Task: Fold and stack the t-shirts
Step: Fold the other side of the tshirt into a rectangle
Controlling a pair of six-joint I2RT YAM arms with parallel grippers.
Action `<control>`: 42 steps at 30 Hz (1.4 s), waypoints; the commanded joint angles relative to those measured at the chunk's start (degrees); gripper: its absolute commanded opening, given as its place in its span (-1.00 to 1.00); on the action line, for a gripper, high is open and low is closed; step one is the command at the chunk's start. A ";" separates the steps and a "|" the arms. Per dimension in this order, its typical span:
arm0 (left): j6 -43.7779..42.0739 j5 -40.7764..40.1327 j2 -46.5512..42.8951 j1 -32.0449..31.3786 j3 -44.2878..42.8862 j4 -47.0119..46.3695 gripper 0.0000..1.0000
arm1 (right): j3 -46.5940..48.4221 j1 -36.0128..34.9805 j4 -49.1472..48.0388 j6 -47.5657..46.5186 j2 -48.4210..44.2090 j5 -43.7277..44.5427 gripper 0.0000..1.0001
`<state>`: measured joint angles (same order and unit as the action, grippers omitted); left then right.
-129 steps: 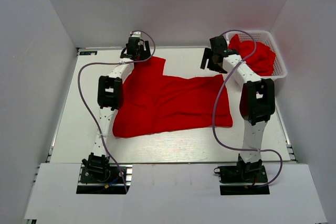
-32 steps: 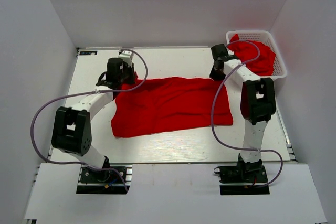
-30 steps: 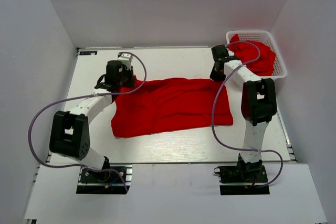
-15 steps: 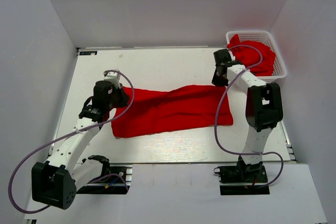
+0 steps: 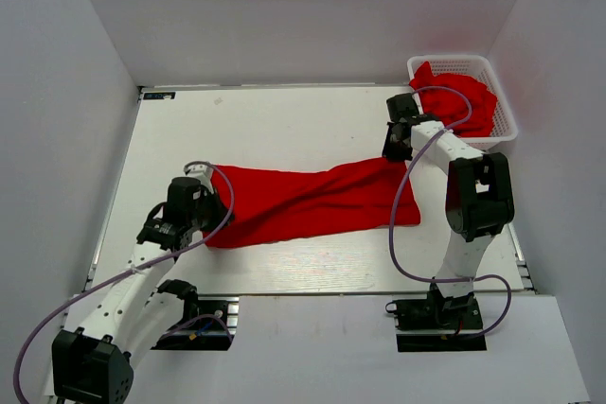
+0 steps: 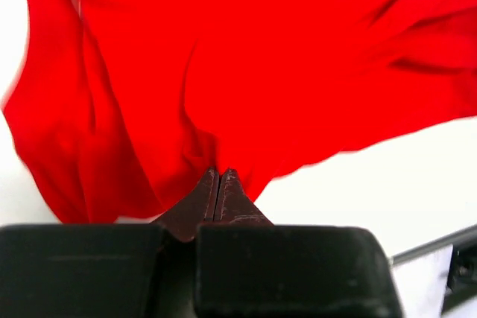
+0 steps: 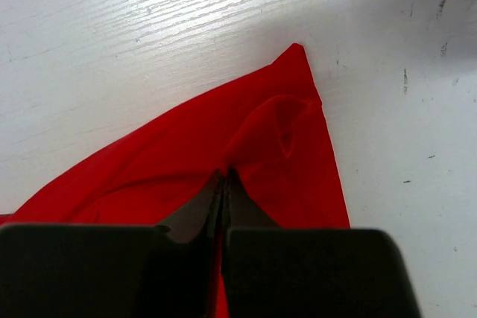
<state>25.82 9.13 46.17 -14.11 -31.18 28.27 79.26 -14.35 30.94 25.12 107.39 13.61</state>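
Left gripper (image 6: pixel 218 178) and right gripper (image 7: pixel 226 176) each pinch the shirt (image 5: pixel 312 201) at opposite ends. Basket (image 5: pixel 453 60) holds more shirts (image 5: pixel 466 101).

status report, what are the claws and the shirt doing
Left claw shut on left end of shirt, right claw shut on its far right corner. Shirt stretched long between them. Spare shirts in basket, nothing blocking.

A plain bright red t-shirt (image 5: pixel 312 201) spans the white counter (image 5: pixel 284 125), with more red t-shirts (image 5: pixel 469 101) in a white lattice basket (image 5: pixel 456 60) and purple cables (image 5: pixel 393 224) on black-and-white arms (image 5: pixel 461 243).
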 commanded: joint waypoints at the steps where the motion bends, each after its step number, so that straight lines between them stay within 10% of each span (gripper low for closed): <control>1: 4.66 1.60 -0.99 -0.13 1.82 4.06 -1.00 | -0.43 0.37 -2.02 -1.13 -2.10 -0.77 -1.00; 22: 12.85 -1.73 5.33 -1.18 6.31 9.25 -0.96 | -8.33 0.55 -2.19 1.68 -6.93 1.60 -1.00; 29: 14.25 -4.82 9.81 -1.18 3.77 11.72 -0.15 | -14.40 0.38 -5.27 2.65 -9.74 0.89 -1.00; 31: 14.25 -5.43 9.81 -1.18 2.27 13.12 0.97 | -14.49 0.46 -5.19 2.74 -10.10 1.33 -1.00; 42: 7.93 -12.11 13.32 -1.18 -16.54 15.77 1.00 | -13.43 0.29 -3.34 2.56 -14.31 2.40 -1.00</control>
<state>36.12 -1.32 58.19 -15.14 -44.91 45.08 64.82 -14.26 27.70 27.03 96.57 14.41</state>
